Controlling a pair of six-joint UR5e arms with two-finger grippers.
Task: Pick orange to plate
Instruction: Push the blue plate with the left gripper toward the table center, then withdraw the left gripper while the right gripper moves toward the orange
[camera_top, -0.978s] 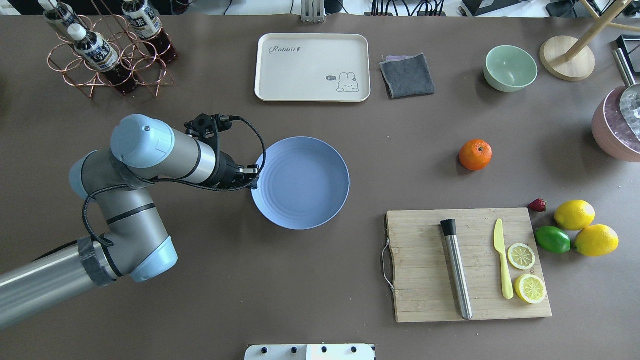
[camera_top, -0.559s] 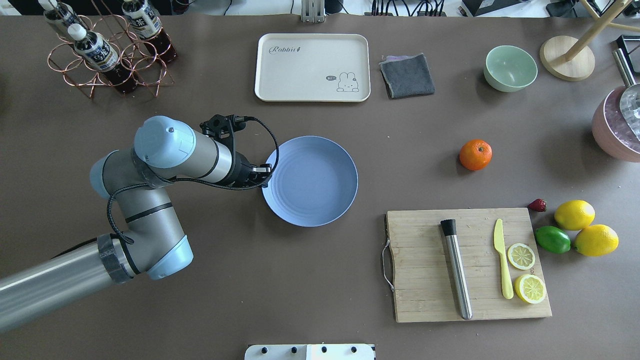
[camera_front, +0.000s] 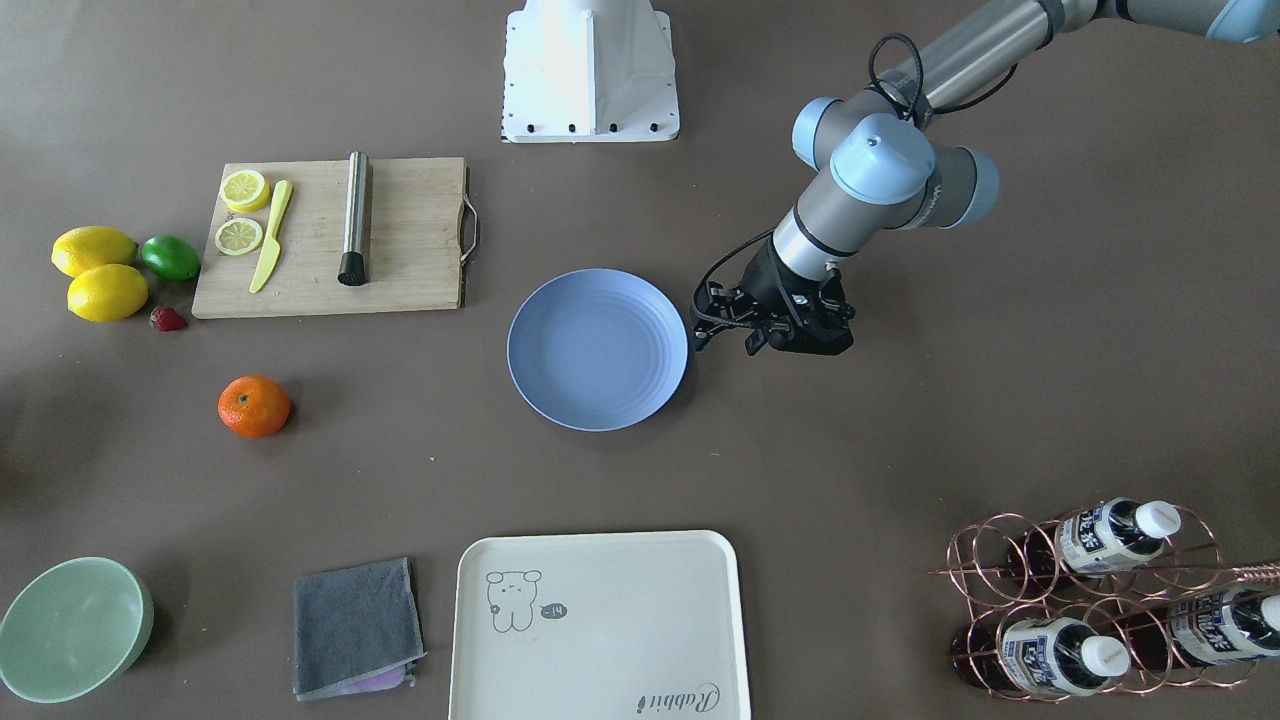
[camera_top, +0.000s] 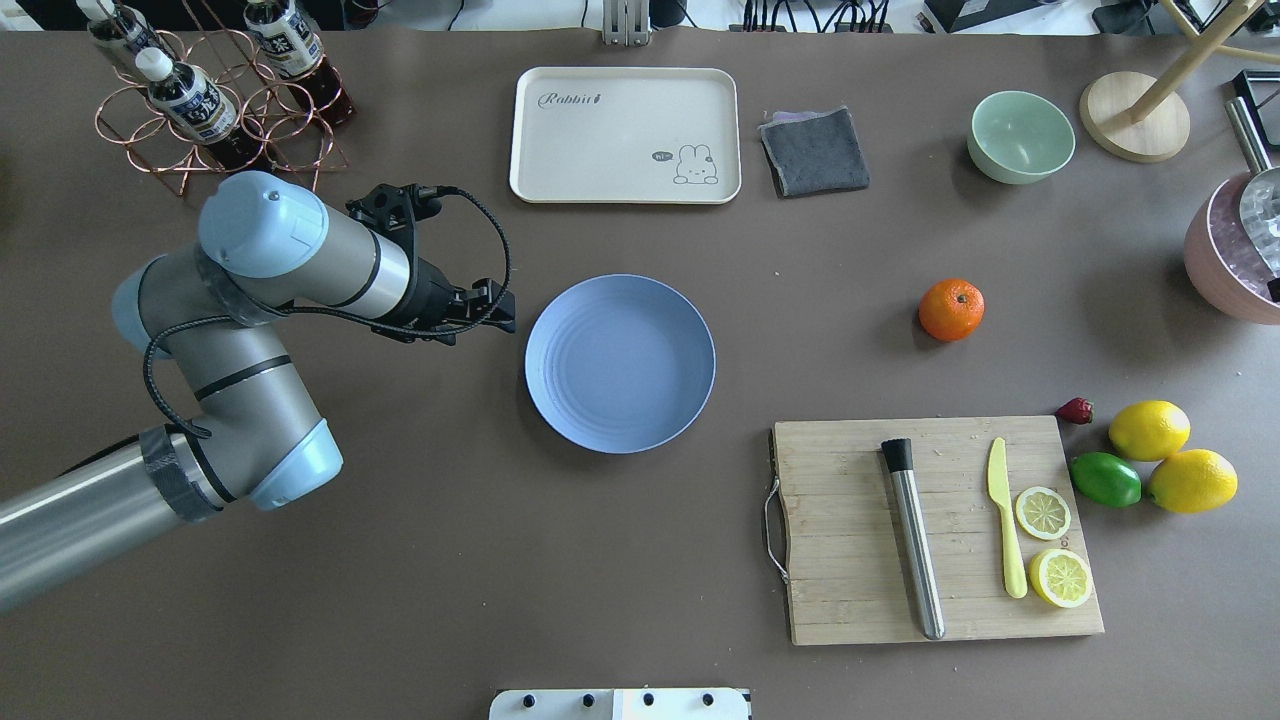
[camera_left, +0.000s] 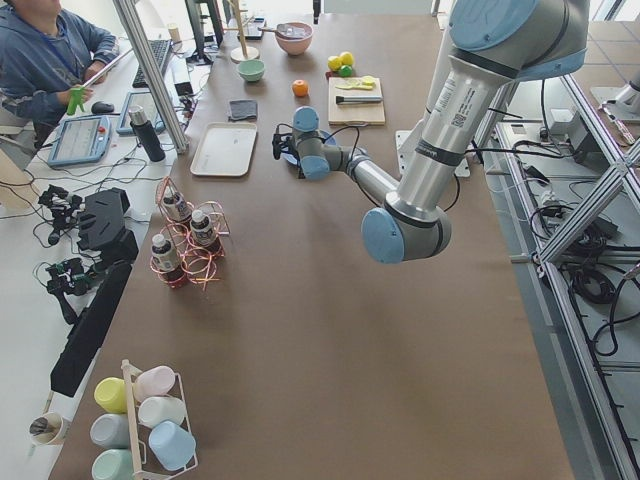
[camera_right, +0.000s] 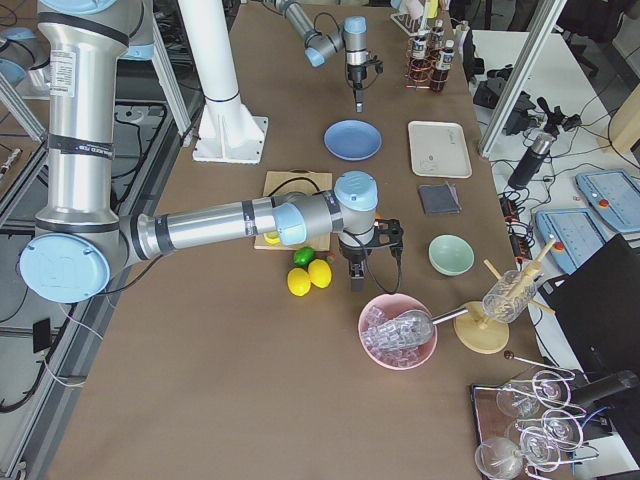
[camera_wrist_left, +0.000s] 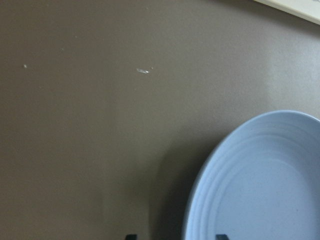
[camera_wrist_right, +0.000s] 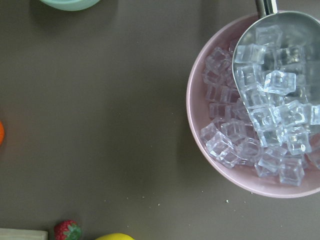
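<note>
The orange (camera_top: 951, 309) rests alone on the brown table, well to the right of the plate; the front view also has the orange (camera_front: 254, 406). The blue-lavender plate (camera_top: 620, 363) lies flat and bare mid-table. My left gripper (camera_top: 500, 308) hovers just off the plate's left rim, open and holding nothing. In the left wrist view both fingertips peek in at the bottom edge, spread either side of the plate (camera_wrist_left: 260, 185) rim. My right gripper (camera_right: 355, 280) hangs between the lemons and the pink bowl; I cannot tell if it is open or shut.
A cutting board (camera_top: 850, 540) with muddler, knife and lemon slices lies front right, lemons (camera_top: 1148, 429) and a lime (camera_top: 1105, 479) beside it. A pink ice bowl (camera_wrist_right: 196, 110) stands far right. Green bowl (camera_top: 1020, 135), cloth (camera_top: 815, 150), cream tray (camera_top: 624, 135) and bottle rack (camera_top: 200, 110) line the back.
The left gripper slid the plate rightward, then let go of its rim and drew back to the left. The plate has stayed put since. The orange has not moved.
</note>
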